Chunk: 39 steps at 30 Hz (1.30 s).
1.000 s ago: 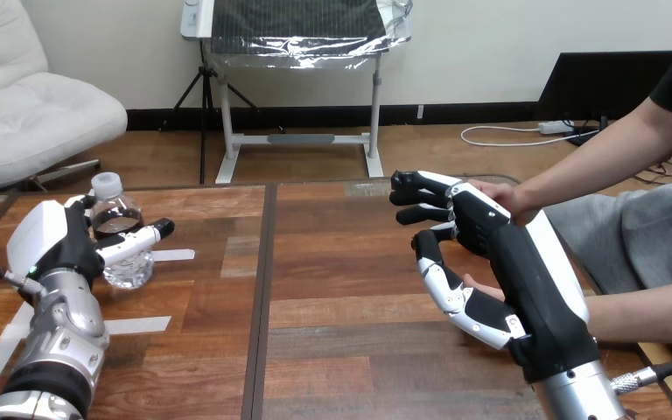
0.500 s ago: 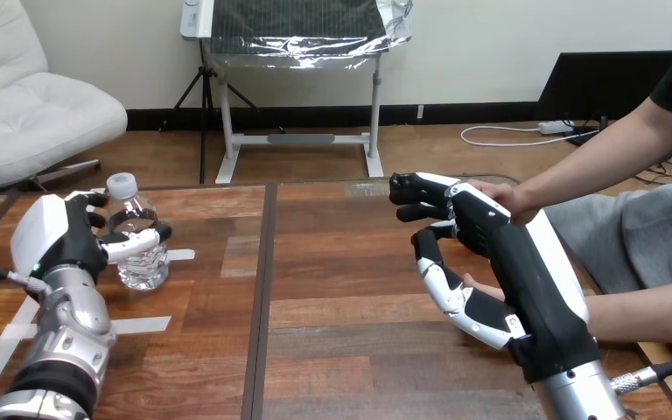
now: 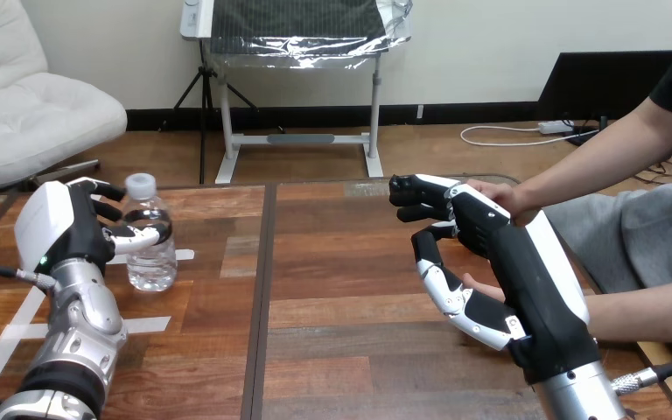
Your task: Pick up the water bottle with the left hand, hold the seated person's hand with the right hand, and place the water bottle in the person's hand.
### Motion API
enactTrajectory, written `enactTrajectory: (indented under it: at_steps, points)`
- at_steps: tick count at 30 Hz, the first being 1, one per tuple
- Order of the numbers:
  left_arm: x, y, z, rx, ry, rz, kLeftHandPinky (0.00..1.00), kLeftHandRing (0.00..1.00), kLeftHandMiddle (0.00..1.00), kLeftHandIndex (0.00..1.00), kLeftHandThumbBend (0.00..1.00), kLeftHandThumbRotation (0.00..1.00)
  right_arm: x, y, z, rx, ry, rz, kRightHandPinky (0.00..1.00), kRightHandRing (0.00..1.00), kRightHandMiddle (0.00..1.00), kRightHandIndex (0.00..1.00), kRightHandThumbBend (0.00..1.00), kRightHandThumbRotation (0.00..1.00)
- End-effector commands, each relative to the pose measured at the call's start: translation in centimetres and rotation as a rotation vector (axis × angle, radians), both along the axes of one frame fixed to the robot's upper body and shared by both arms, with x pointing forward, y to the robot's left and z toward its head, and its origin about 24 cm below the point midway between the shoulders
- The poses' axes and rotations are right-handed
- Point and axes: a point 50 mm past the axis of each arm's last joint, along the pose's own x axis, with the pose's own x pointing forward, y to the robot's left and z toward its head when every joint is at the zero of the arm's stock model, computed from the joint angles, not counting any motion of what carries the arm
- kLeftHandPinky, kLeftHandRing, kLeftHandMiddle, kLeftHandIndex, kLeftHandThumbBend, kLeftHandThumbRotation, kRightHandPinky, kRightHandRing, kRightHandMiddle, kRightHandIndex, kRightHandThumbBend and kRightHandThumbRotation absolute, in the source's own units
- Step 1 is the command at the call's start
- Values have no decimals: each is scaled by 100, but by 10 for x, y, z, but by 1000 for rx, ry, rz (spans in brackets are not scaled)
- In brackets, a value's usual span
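Closing on the water bottle (image 3: pixel 150 238) upright at the left part of the table (image 3: pixel 359 289), the left hand (image 3: pixel 63 229) curls round it for a grip. The right hand (image 3: pixel 490 238) lies against the person's hand (image 3: pixel 493 189), seemingly to steady it; whether it clasps cannot be told.

Water bottle (image 3: pixel 151 255) at table's (image 3: pixel 341 289) left, left hand (image 3: pixel 63 232) closing on it — right hand (image 3: pixel 488 238) beside person's hand (image 3: pixel 497 192), right

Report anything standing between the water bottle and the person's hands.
No object lies on the bare table between the water bottle, standing by the left hand, and the person's hands. Only the robot's right hand stands there, on the bottle's side of them.
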Motion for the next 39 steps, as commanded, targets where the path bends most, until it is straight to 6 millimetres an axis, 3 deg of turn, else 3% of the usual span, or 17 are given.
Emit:
enactTrajectory:
  at_steps: [1,39]
  points:
    - [15,-11,19,9,-69,-36,39,44,48,52,69,0,3,-3,17,-9,-88,1,60,71,75,76,15,0]
    - [7,-14,9,1,-89,-35,39,44,49,53,67,0,3,-2,16,-29,-71,1,64,72,75,75,15,0]
